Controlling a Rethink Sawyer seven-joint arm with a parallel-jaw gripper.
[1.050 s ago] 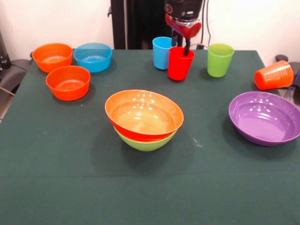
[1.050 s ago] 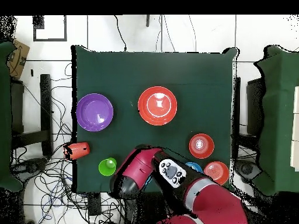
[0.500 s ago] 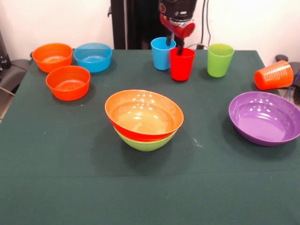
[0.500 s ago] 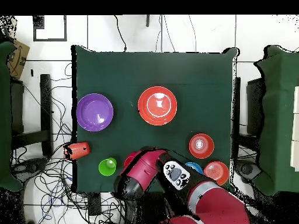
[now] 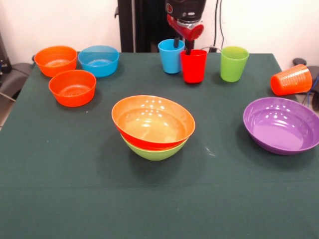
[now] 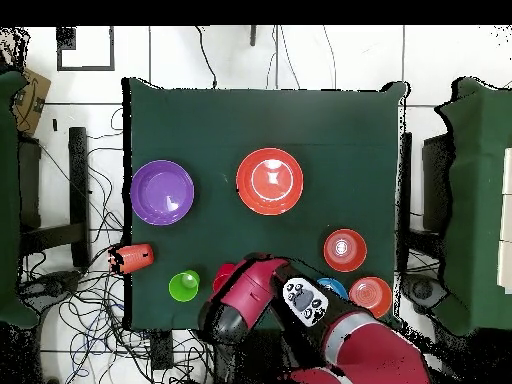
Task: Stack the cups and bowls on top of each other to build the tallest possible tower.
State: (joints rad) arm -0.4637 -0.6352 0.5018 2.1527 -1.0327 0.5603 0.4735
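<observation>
Red tapered plastic cup [image 5: 194,65] straddled at rim by open gripper [image 5: 182,46], at table's far edge beside light blue cup [image 5: 170,56]. Cup to be kept upright, lifted clear of neighbour before transfer to orange-red-on-green bowl stack [image 5: 153,127].

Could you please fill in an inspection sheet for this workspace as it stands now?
Surface: green cloth table, flat.
Tower: orange-red bowl nested in lime bowl.
Loose bowls: purple bowl; two orange bowls; blue bowl.
Cups: blue cup, red cup, green cup upright; orange cup on its side at the edge.
Clutter: nothing seen.
Claw: astride the red cup's rim, one finger inside; not gripping.
Cables: tangled on the floor.
Surroundings: other tables.
</observation>
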